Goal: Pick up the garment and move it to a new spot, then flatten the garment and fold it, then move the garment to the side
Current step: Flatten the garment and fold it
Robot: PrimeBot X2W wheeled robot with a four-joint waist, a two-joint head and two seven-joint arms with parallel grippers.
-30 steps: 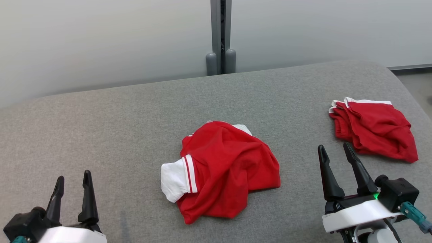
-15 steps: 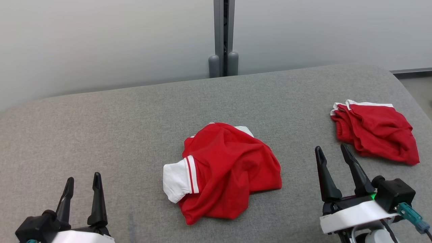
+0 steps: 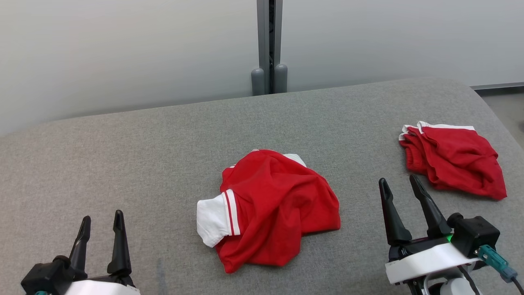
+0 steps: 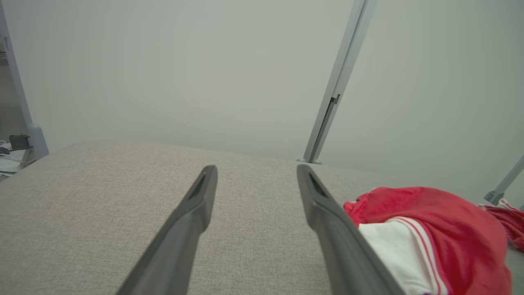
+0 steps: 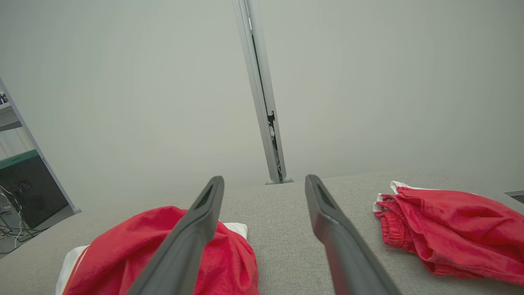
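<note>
The crumpled red shirt with a white striped sleeve (image 3: 274, 209) sits mid-way across the grey fabric bench (image 3: 143, 155), between the arms. The left claw (image 3: 102, 216) and right claw (image 3: 398, 179) are both spread wide and hold nothing. The right one looks a bit nearer: the heap lies inward to its left, with its white sleeve poking out toward the left claw.

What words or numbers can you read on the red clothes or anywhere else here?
None: no words, numbers or signs can be read on the red shirt, the red shorts, the grey cushion or the wall.
The dark cabinet far off is too blurred to tell.
</note>
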